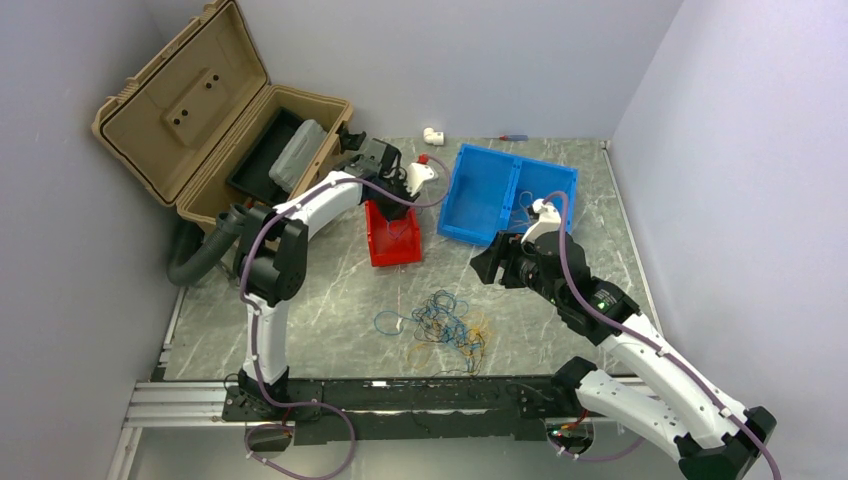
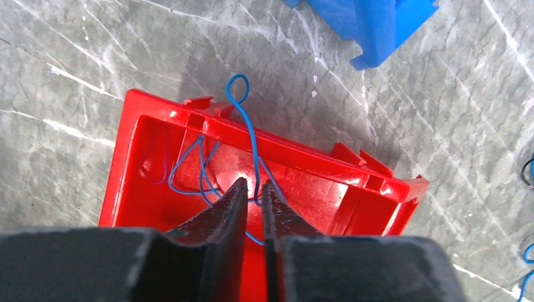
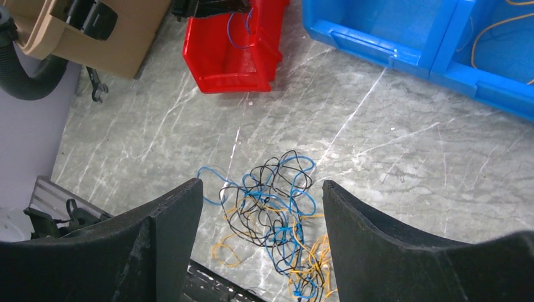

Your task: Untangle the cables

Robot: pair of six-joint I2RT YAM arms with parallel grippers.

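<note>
A tangle of thin blue, black and yellow-orange cables lies on the marble table near the front rail. In the right wrist view this tangle sits between and below the wide-apart fingers of my open right gripper, which hovers behind and to the right of it. My left gripper hangs over the red bin, its jaws narrowed to a thin gap. A loose blue cable lies in that bin, loops over its far rim and passes through the gap. A yellow cable lies in the blue bin.
An open tan case stands at the back left with a black tray inside. The blue bin sits right of the red bin. A white fitting and a small screwdriver lie by the back wall.
</note>
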